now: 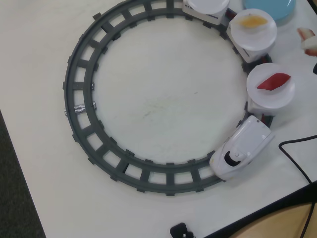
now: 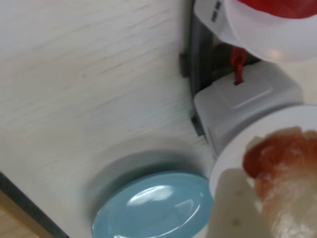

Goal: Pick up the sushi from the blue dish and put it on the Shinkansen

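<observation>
The sushi [image 2: 283, 163], pinkish-red on white rice, is held in my gripper [image 2: 275, 198], close to the wrist camera; one pale finger [image 2: 237, 208] shows at its left. In the overhead view the sushi [image 1: 307, 40] hangs at the right edge, just right of the white plate with the yellow-orange piece [image 1: 252, 22]. The blue dish [image 2: 153, 208] lies empty below and left of the sushi; it is cut off at the top of the overhead view [image 1: 270, 7]. The Shinkansen [image 1: 241, 148] stands on the track at the lower right, nose down-left.
The grey circular track [image 1: 79, 94] fills the table's middle. A white plate with a red leaf-shaped piece [image 1: 272, 82] rides right behind the train's nose car. A black cable [image 1: 292, 148] runs near the table's right edge. A dark table edge runs at the left.
</observation>
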You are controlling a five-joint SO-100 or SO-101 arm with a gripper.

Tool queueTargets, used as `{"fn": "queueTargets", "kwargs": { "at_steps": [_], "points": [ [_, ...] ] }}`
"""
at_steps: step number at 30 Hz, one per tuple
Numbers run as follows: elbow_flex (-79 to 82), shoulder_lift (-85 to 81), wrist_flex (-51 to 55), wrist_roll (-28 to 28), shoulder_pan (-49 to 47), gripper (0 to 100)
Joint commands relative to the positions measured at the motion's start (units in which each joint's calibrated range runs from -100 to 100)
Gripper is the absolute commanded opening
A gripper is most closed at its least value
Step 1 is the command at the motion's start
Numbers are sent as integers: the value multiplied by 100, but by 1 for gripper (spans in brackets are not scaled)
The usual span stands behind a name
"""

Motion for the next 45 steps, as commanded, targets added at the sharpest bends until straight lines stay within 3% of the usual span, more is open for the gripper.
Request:
{"fn": "queueTargets", "kwargs": {
  "at_steps": [1,28,45],
  "points": [
    [-20,-80,24,-63,-130,2],
    [-199,538,-19,-69,-68,2],
    [-4598,4162,426,0,302,2]
  ]
}}
